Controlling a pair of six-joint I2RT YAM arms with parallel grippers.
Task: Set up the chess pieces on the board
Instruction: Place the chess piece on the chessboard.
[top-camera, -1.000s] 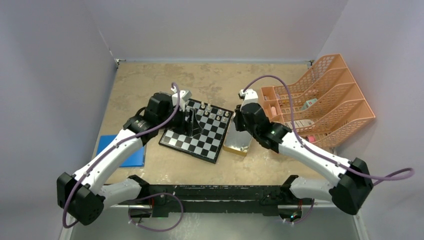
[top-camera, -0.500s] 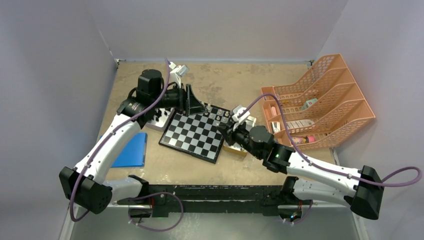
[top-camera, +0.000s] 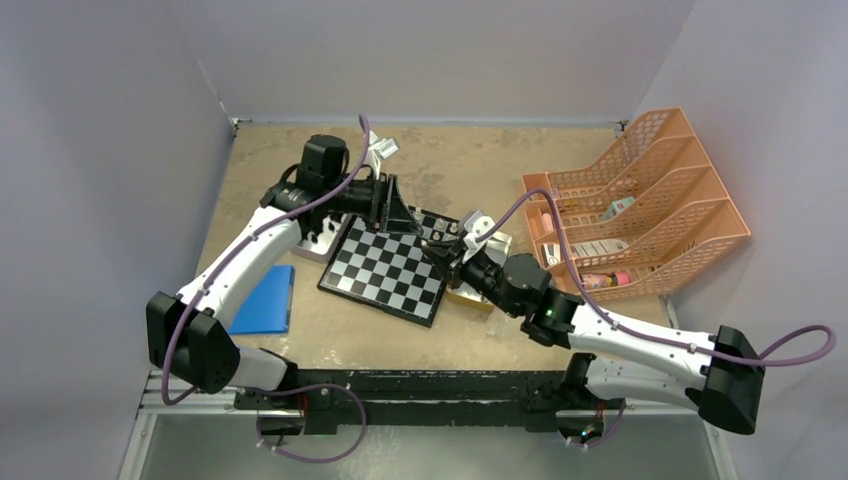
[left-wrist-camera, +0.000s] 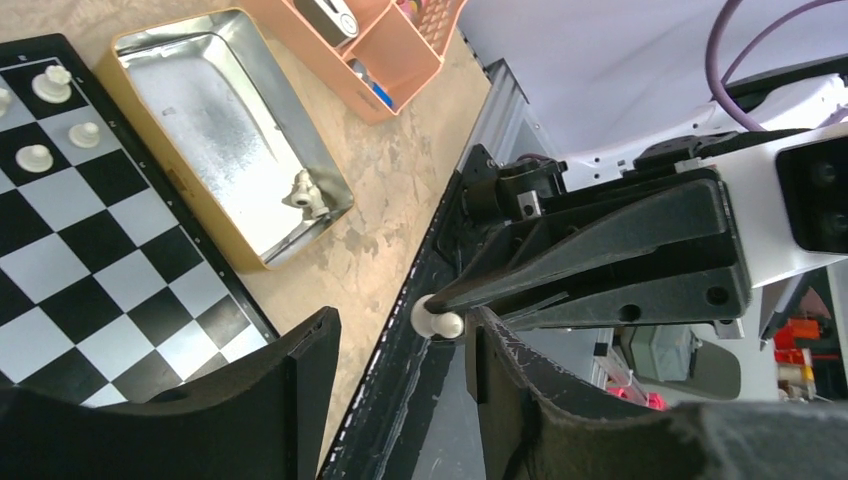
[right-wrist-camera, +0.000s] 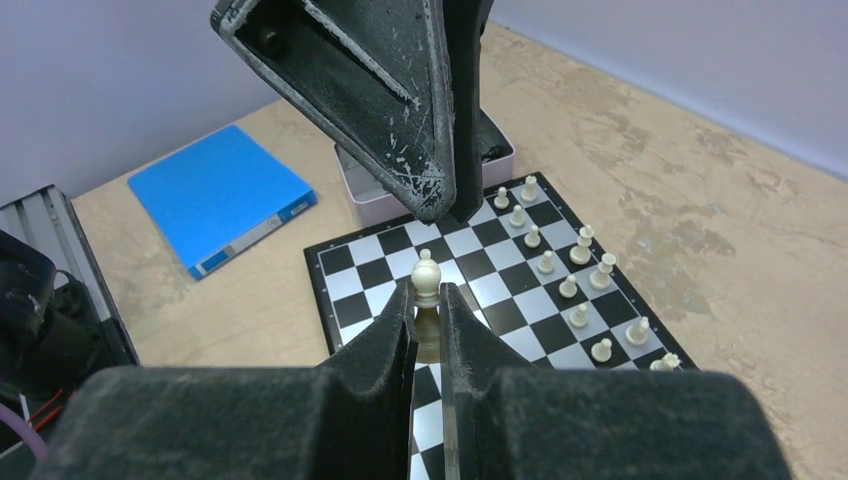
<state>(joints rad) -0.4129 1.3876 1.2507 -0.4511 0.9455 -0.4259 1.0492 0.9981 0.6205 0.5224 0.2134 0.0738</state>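
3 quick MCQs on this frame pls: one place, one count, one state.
1. Where is the blue folder relative to the board?
A on it
B left of it
C right of it

2. What lies in the tin?
A nothing
B one piece
C five pieces

3. What state is the right gripper in?
A open, empty
B shut on a black piece
C shut on a white piece

Answers:
1 B: the top view shows it on the table off the board's left side.
2 B: the left wrist view shows a single one near the tin's wall.
3 C: the right wrist view shows both fingers clamping it.
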